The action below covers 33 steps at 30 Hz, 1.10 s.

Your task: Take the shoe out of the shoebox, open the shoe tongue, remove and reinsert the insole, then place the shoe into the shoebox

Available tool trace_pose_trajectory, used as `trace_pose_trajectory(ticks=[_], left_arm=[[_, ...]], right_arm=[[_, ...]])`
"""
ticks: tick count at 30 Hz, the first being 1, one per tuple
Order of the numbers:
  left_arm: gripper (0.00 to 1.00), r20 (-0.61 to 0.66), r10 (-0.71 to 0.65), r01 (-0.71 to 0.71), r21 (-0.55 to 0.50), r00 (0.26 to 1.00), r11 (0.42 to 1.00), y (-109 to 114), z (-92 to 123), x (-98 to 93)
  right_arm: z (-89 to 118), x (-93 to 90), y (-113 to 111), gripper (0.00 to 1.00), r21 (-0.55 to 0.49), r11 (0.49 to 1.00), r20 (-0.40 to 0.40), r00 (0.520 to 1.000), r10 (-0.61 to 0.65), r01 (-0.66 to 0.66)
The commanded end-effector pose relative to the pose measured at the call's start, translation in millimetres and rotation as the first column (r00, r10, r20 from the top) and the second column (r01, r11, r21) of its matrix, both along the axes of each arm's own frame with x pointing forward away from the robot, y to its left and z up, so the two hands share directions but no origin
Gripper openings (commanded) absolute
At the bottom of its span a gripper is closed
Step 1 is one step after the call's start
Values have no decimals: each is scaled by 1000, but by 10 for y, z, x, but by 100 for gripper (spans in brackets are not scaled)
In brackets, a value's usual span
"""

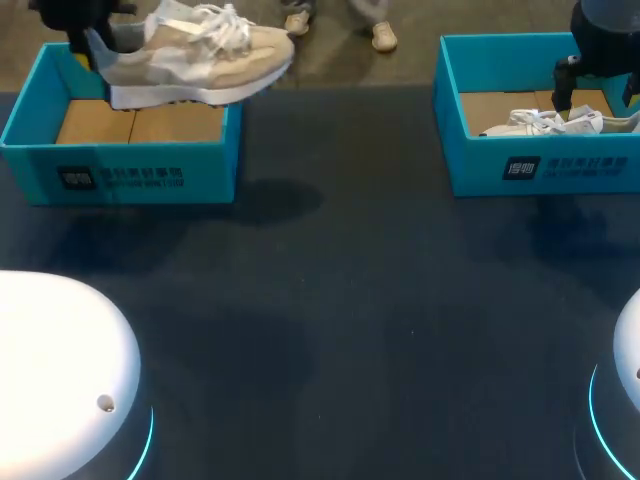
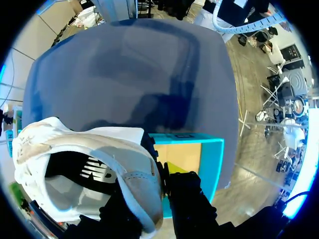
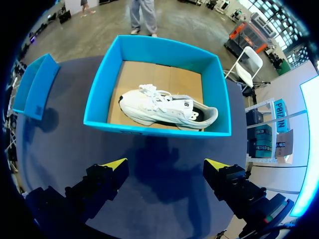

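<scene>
My left gripper (image 1: 85, 45) is shut on the heel collar of a beige and white shoe (image 1: 195, 60) and holds it in the air, toe pointing right, over the left blue shoebox (image 1: 120, 175). In the left wrist view the shoe's heel rim (image 2: 144, 194) is pinched in the left gripper (image 2: 162, 174), and the box (image 2: 187, 154) lies below. My right gripper (image 1: 597, 95) hangs open above the right blue shoebox (image 1: 540, 165), where a white shoe (image 1: 545, 122) lies on its side. The right wrist view shows that shoe (image 3: 167, 109) in its box (image 3: 159, 128), ahead of the open right gripper (image 3: 165, 164).
Between the two boxes stretches the dark table top (image 1: 330, 300). The left box shows a bare cardboard floor (image 1: 140, 122). My arms' white bases (image 1: 55, 370) stand at the near corners.
</scene>
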State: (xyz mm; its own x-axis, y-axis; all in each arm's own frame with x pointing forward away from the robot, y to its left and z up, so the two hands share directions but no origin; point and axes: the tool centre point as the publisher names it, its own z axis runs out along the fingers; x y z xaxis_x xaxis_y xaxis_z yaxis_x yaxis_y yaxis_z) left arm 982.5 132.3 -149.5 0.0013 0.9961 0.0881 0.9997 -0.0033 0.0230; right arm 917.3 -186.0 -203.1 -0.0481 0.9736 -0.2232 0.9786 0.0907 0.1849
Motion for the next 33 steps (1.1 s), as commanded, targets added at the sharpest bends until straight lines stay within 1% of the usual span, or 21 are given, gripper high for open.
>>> trace_pose_trajectory(ticks=[1, 5, 7, 11, 16, 25, 29, 32, 33], left_arm=[[0, 84, -31, 28, 33, 996, 999, -189, 1, -151], [0, 78, -38, 36, 21, 996, 999, -352, 11, -268], [0, 79, -29, 26, 37, 996, 999, -432, 3, -348], [0, 55, -37, 34, 53, 998, 998, -579, -20, -518], [0, 49, -65, 63, 44, 997, 997, -731, 11, -780], [0, 1, -42, 42, 40, 999, 998, -873, -32, -1235], [0, -32, -45, 45, 14, 998, 999, -953, -88, -1434], [0, -49, -37, 36, -18, 998, 999, -994, -143, -1538], [0, -56, -22, 22, -5, 998, 1000, -1006, -154, -1573]], right_arm=[[-4, -6, 0, 100, -1, 1000, 2, 1000, -1, 1], [-4, -6, 0, 100, -1, 1000, 2, 1000, -1, 1], [-4, -6, 0, 100, -1, 1000, 2, 1000, -1, 1], [-4, -6, 0, 100, -1, 1000, 2, 1000, -1, 1], [-4, -6, 0, 100, -1, 1000, 2, 1000, -1, 1], [-4, -6, 0, 100, -1, 1000, 2, 1000, -1, 1], [-4, -6, 0, 100, -1, 1000, 2, 1000, -1, 1], [-4, -6, 0, 100, -1, 1000, 2, 1000, -1, 1], [-4, -6, 0, 100, -1, 1000, 2, 1000, -1, 1]])
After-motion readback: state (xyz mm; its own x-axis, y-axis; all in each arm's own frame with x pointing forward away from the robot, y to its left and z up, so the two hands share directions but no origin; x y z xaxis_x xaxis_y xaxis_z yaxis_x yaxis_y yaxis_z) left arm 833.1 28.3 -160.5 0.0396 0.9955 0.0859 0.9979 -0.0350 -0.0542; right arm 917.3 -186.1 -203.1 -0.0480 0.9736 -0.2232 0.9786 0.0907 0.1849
